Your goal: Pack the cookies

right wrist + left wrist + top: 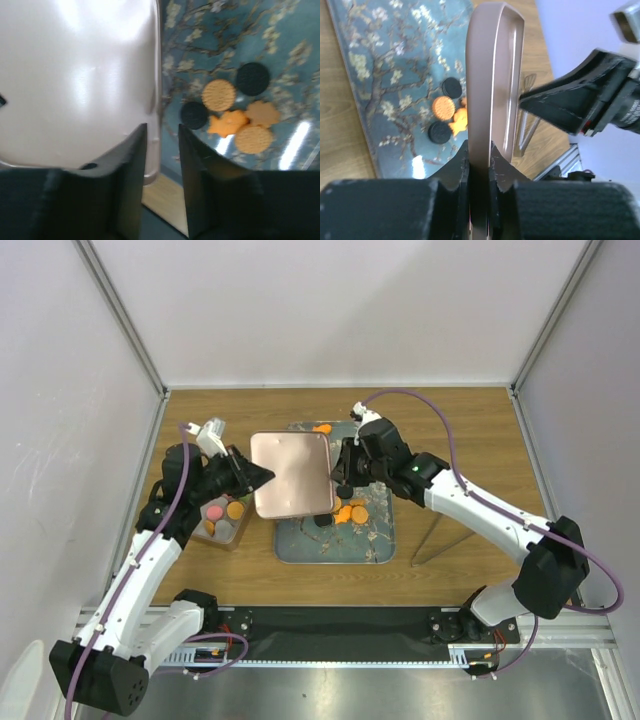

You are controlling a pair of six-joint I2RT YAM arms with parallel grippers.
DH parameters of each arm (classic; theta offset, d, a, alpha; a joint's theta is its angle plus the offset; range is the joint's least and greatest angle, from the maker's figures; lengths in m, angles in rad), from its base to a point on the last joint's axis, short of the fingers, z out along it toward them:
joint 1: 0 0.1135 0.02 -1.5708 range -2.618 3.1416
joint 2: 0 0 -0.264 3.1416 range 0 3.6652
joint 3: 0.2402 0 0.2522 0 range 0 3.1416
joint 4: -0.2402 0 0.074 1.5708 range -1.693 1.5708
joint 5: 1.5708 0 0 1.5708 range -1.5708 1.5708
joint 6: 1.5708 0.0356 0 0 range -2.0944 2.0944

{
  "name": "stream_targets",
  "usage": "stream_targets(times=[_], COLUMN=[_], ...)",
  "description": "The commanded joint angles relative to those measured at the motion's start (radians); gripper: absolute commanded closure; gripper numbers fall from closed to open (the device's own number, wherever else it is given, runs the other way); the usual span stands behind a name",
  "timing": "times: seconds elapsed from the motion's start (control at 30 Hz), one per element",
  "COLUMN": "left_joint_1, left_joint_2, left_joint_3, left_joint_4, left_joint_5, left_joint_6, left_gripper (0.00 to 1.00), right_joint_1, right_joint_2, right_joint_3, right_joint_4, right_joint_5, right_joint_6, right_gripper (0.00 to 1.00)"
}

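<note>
Cookies (350, 512) lie loose on the floral tray (380, 540), just below the right pincer (340, 472).

Top view: the pink tin (292, 472) hangs between both pincers, with the left pincer (258, 477) on its far edge from the right one.

Left wrist: the left pincer (479, 150) is clamped tight on the tin's rim. The tin stands edge-on straight ahead, and the cookies (443, 107) sit left of the fingers, down on the tray.

Right wrist: the right pincer (162, 129) has its jaws slightly apart astride the opposite rim, not pinching it. Cookies (218, 95) are ahead-right.

I judge this a handover. I'd hold the left grip firm and the tin level, then back the right pincer straight off the rim without dragging it.
</note>
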Motion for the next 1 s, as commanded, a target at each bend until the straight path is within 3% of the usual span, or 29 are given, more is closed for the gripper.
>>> stream_targets(times=[0.0, 0.1, 0.2, 0.3, 0.5, 0.6, 0.97], left_joint_1=[0.009, 0.009, 0.009, 0.009, 0.009, 0.009, 0.009], left_joint_2=[0.001, 0.004, 0.003, 0.013, 0.061, 0.069, 0.082], left_joint_3=[0.025, 0.060, 0.118, 0.200, 0.328, 0.358, 0.418], left_joint_4=[-0.048, -0.110, -0.204, -0.330, -0.529, -0.554, -0.620], left_joint_5=[-0.007, -0.043, -0.137, -0.244, -0.342, -0.332, -0.232], left_joint_6=[-0.010, -0.056, -0.118, -0.197, -0.361, -0.412, -0.474], left_gripper=[1.00, 1.00, 1.00, 1.00, 1.00, 1.00, 1.00], right_joint_1=[0.034, 0.085, 0.204, 0.330, 0.522, 0.596, 0.668], right_joint_2=[-0.031, -0.079, -0.125, -0.142, -0.141, -0.122, 0.014], right_joint_3=[0.031, 0.031, 0.018, -0.003, -0.077, -0.101, -0.103], right_joint_4=[0.032, 0.037, 0.064, 0.110, 0.256, 0.337, 0.569], right_joint_5=[0.125, 0.262, 0.434, 0.567, 0.673, 0.683, 0.758], right_joint_6=[-0.086, -0.185, -0.332, -0.464, -0.697, -0.782, -1.110], right_gripper=[0.59, 0.40, 0.28, 0.23, 0.21, 0.21, 0.23])
